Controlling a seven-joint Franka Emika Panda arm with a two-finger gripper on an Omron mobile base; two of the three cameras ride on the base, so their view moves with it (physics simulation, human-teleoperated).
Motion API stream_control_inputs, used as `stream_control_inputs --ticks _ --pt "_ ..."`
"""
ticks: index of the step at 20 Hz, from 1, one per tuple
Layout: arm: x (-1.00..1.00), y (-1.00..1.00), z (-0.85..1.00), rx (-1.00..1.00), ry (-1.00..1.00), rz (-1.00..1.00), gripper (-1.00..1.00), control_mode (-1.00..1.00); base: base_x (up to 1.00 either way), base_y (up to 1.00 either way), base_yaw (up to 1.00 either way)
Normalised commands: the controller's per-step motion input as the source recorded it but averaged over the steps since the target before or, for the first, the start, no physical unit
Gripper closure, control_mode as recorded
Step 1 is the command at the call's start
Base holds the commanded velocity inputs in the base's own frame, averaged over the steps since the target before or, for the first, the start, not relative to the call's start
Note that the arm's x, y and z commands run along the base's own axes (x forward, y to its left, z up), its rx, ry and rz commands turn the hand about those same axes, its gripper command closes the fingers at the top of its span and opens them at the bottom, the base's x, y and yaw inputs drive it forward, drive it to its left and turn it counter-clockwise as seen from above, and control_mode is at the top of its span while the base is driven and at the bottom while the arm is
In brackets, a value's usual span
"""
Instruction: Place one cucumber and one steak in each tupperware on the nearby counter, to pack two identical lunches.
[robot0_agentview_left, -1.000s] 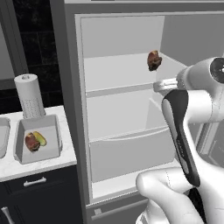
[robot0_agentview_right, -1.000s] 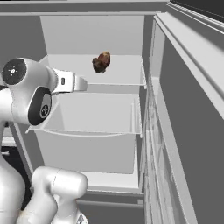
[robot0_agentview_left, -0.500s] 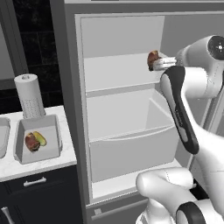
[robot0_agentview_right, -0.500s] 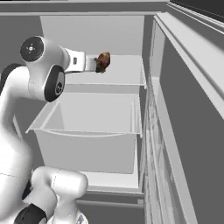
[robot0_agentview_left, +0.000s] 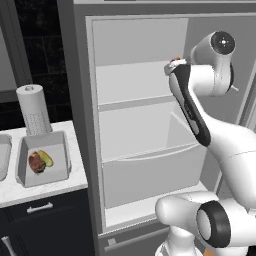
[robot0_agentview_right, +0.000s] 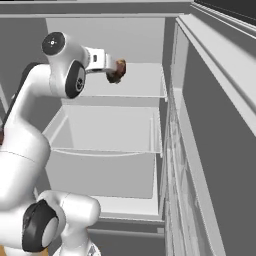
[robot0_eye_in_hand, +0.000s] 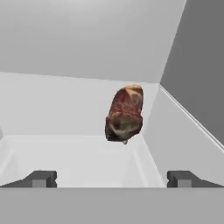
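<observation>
No text, label, brand, number or sign can be read anywhere in these views.

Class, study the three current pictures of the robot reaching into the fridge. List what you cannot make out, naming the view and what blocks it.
1. Left base view: the steak in the fridge is nearly all hidden behind the arm's wrist.
2. Left base view: the second tupperware is cut off by the left edge, so its contents are unseen.
3. Hand view: whether the steak rests on the shelf; its underside is unclear.
</observation>
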Motion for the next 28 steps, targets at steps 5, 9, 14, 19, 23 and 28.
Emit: stream_control_inputs --ticks 5,9,14,19,23,28 --pt "0.68 -0.04 -0.23 -0.01 0.01 -0.01 -1.0 -1.0 0.0 0.0 0.0" --pt "0.62 0.0 -0.09 0.0 0.0 0.0 -1.0 -1.0 0.0 0.0 0.0" --pt "0.52 -0.23 0.0 0.0 0.0 0.0 -1.0 -1.0 0.0 0.0 0.0" --pt "0.0 -0.16 -0.02 0.01 0.0 0.0 -1.0 -1.0 0.0 0.0 0.0" --pt "0.0 0.0 -0.26 0.0 0.0 0.0 -1.0 -1.0 0.0 0.0 0.0" --pt "0.12 0.0 -0.1 0.0 0.0 0.0 -1.0 -1.0 0.0 0.0 0.0"
